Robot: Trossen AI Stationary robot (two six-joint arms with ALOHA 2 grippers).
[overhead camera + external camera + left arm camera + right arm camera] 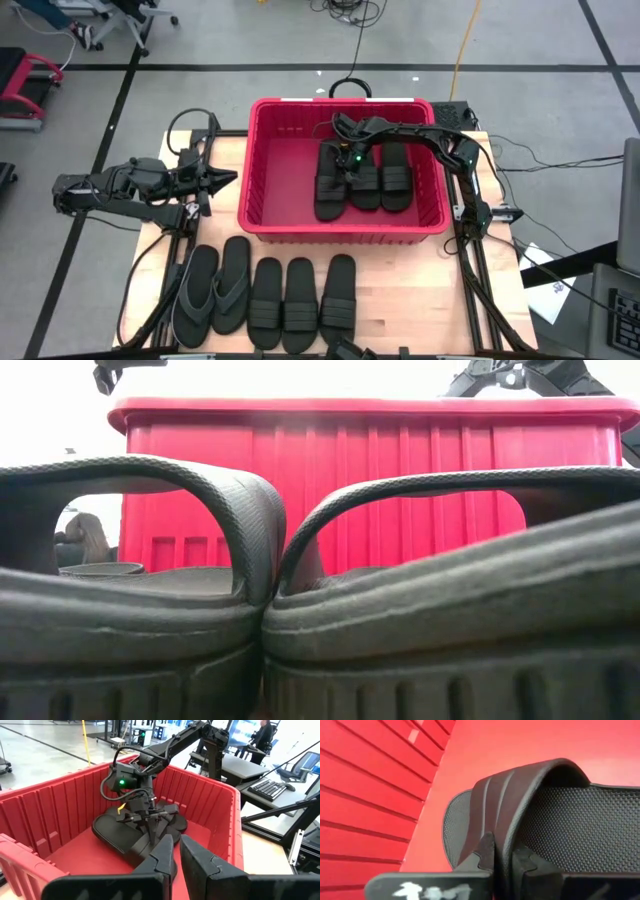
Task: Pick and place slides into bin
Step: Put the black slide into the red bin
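The red bin [340, 232] stands mid-table with three black slides side by side in its right half. My right gripper [343, 168] reaches in from the right and is shut on the leftmost slide [330, 190]. The other two slides [365, 182] [396, 178] lie flat on the bin floor. My left gripper [228, 179] hovers shut and empty left of the bin, pointing at it. On the table in front of the bin lie a black flip-flop pair [213, 290] and three more black slides [300, 300], soles down. My right gripper pinches the slide's ribbed strap [502, 837] at its edge between the two fingers [485, 854], slanting down from the table's right and far side. The slide's sole [117, 837] hangs low at the bin floor; I cannot tell whether it touches.
The bin's left half [285, 180] holds nothing. In the low view two slides [130, 620] [450, 630] fill the foreground before the bin's front wall [400, 480]. Cables run along the table's sides. A person [262, 735] stands at desks beyond the table.
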